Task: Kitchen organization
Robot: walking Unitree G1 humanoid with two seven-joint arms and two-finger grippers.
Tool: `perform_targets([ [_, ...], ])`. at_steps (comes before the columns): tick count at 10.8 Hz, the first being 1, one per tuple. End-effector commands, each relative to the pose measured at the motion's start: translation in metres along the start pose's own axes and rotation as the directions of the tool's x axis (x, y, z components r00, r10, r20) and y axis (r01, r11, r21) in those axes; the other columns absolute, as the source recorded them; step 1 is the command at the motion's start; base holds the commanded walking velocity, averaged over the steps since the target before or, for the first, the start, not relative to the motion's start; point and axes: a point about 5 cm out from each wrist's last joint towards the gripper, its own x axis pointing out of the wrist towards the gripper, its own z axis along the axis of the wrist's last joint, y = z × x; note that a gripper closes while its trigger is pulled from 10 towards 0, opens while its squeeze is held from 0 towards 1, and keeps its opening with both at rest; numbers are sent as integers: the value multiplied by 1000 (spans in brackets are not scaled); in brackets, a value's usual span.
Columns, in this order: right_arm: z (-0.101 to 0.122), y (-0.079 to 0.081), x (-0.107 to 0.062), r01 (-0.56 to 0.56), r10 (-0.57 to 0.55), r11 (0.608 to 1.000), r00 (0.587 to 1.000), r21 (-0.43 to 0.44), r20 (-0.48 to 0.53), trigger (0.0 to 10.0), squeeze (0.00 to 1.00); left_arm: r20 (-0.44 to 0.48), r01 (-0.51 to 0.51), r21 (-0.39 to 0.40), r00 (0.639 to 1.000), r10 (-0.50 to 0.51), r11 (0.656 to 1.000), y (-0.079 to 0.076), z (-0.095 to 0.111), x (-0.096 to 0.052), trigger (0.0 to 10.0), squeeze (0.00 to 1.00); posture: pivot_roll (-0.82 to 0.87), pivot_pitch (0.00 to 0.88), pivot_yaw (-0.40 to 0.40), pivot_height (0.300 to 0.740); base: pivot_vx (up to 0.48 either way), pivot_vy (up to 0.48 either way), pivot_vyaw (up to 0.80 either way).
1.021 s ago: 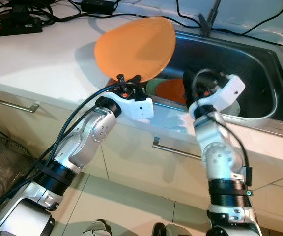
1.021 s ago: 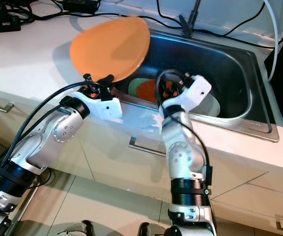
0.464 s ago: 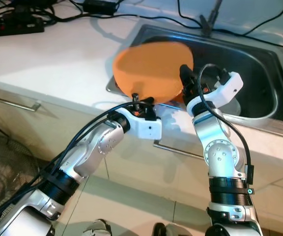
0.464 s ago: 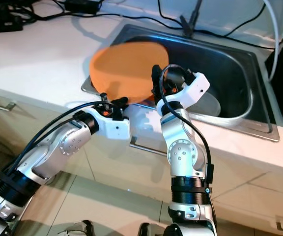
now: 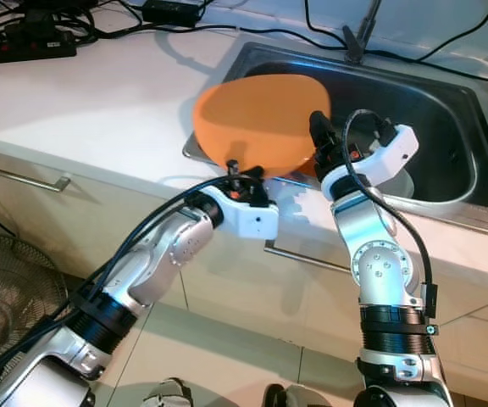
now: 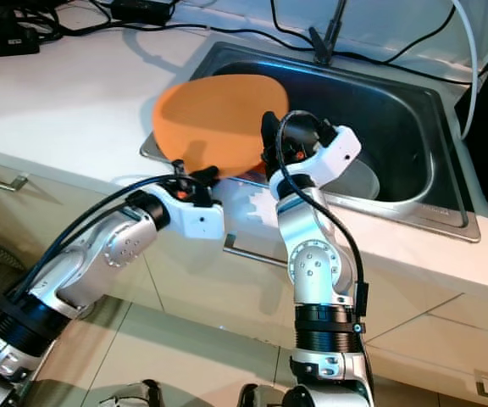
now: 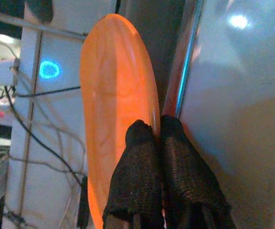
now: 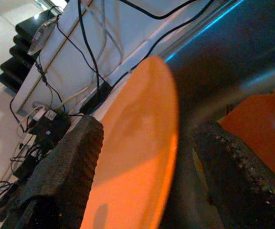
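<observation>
A large orange plate (image 5: 261, 119) hangs tilted above the front left corner of the steel sink (image 5: 435, 97). My left gripper (image 5: 242, 170) is shut on the plate's near rim (image 7: 123, 95), its two fingertips (image 7: 140, 136) pinched together on the edge. My right gripper (image 5: 320, 144) stands open at the plate's right edge. In the right wrist view the plate's rim (image 8: 147, 143) lies between the spread fingers (image 8: 75, 157) without visible contact. Another orange dish (image 8: 259, 126) and a pale bowl (image 6: 361, 180) lie in the sink.
Power strips and black cables (image 5: 24, 42) crowd the back of the white counter (image 5: 83, 102). A faucet stands at the sink's far rim. Drawer handles (image 5: 24, 174) run below the counter. A fan (image 5: 7, 297) stands on the floor at lower left.
The left gripper has carried the plate down and to the right, from over the counter to the sink's corner. The right gripper has barely moved.
</observation>
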Motion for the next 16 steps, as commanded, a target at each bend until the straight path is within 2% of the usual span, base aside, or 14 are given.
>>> perform_targets([
  [1, -5, 27, 7, -58, 57, 996, 998, 68, 8, 10000, 0, -25, -50, 19, 998, 51, 999, 10, -4, 1, 10000, 0, 19, 98, -94, 740, 0, 0, 0],
  [3, -6, 24, 6, -46, 46, 997, 999, 66, 4, 10000, 0, -42, -87, 23, 995, 88, 996, 18, -9, 3, 10000, 0, 18, 102, -95, 740, 0, 0, 0],
  [10, -13, 17, 5, -12, 13, 997, 1000, 70, -20, 10000, 0, 49, -176, 17, 983, 175, 984, 29, 7, 3, 10000, 0, 25, 113, -96, 740, 0, 0, 0],
  [16, -16, 14, 6, 2, 0, 997, 1000, 83, -29, 10000, 0, 119, -152, -1, 981, 151, 988, 25, 17, 2, 10000, 0, 26, 115, -96, 740, 0, 0, 0],
])
